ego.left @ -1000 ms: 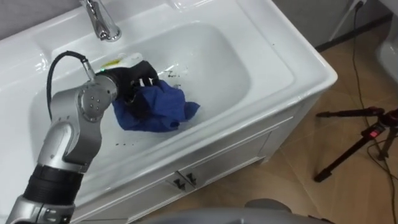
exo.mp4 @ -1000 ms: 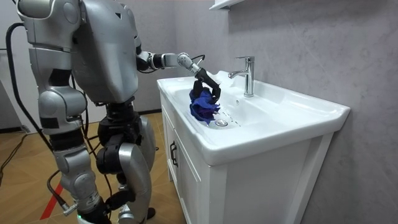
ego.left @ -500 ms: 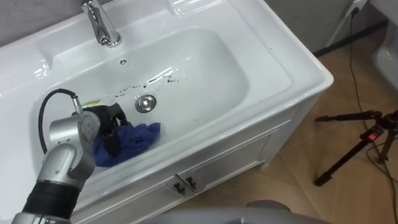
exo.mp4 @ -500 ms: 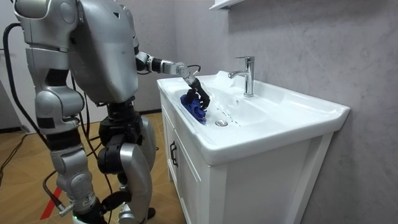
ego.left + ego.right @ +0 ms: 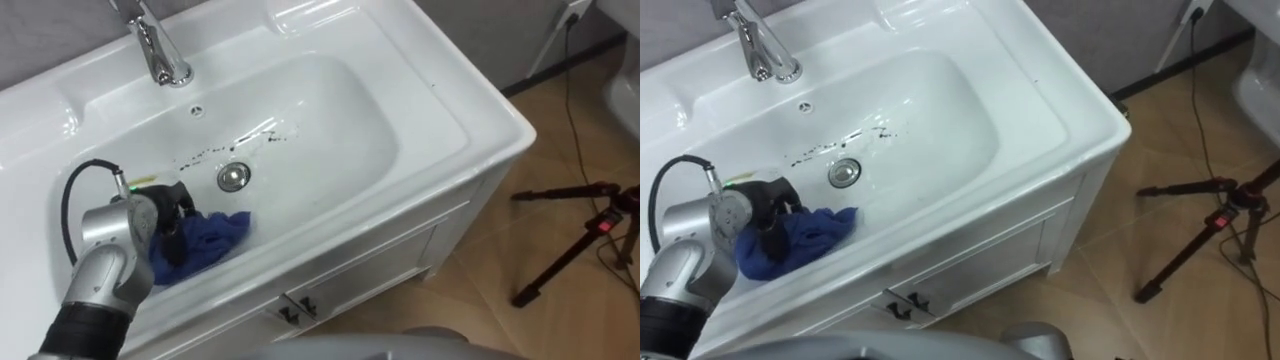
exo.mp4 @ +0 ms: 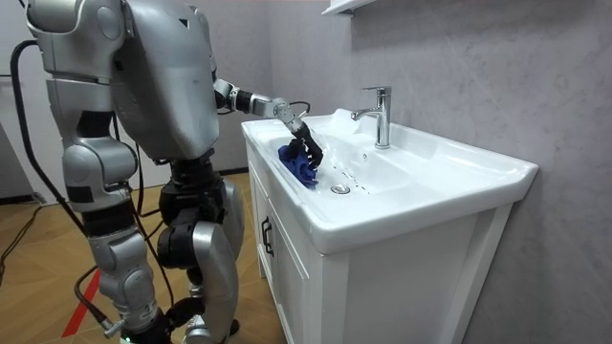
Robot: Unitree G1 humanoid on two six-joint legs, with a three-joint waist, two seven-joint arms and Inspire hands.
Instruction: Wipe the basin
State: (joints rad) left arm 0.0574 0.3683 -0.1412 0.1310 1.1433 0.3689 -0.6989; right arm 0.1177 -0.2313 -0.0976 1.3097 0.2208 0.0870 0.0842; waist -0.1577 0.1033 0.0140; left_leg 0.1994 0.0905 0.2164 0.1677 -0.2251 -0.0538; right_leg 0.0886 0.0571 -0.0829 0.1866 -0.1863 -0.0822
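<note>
Your left robot hand [image 5: 176, 206] is clamped on the blue cloth [image 5: 212, 238], bunched against the front-left wall of the basin [image 5: 340, 120]. Behind the drain [image 5: 233, 176] lie dark specks [image 5: 236, 146]; a short sweep would miss them, and a loose wad could slip free

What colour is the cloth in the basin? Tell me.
Dark blue. The cloth shows best in the left eye view, bunched in the left hand.
</note>
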